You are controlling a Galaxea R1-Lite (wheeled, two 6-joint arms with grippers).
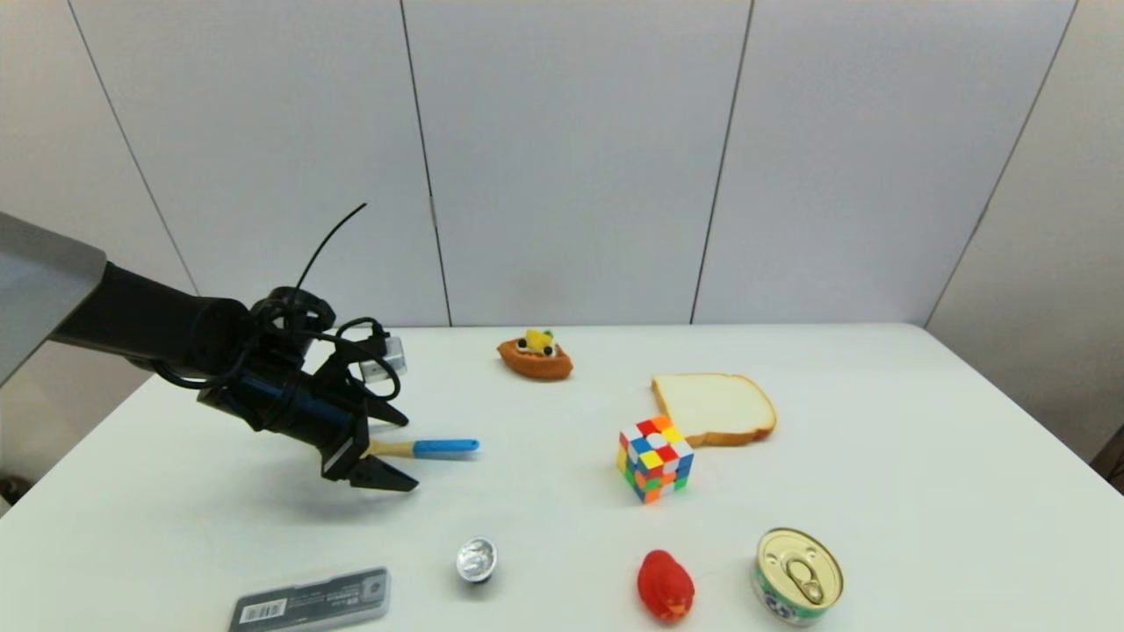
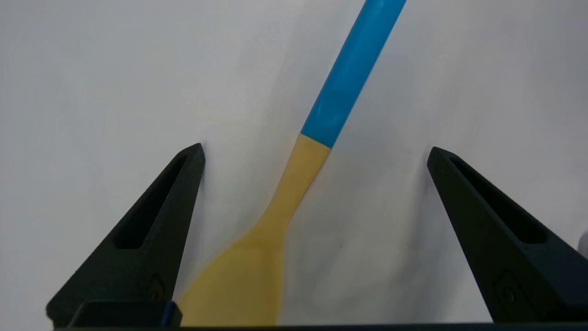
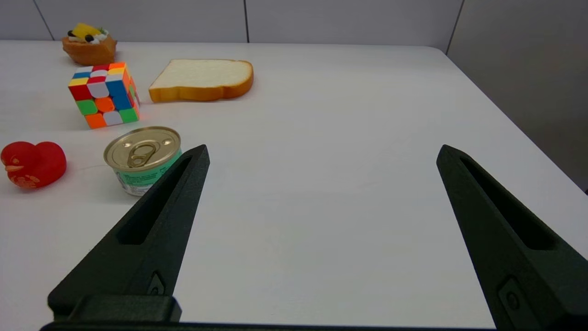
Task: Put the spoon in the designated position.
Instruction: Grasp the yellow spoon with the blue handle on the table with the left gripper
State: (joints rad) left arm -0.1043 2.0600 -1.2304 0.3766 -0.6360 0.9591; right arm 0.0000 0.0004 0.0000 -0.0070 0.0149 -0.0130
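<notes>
Yellow-blue spoon [image 2: 294,193] between left claw [image 2: 314,151] tips

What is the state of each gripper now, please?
Left gripper: open, fingers either side of the blue-handled pale yellow plastic spoon, holding nothing.
Right gripper: open, empty.

Black arm [image 1: 158,329], looped cables, tapered slotted fingers [image 2: 151,230]

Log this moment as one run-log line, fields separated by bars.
left gripper: open, straddling spoon | spoon: flat on table, ungrasped | right gripper: open, idle near can
</notes>
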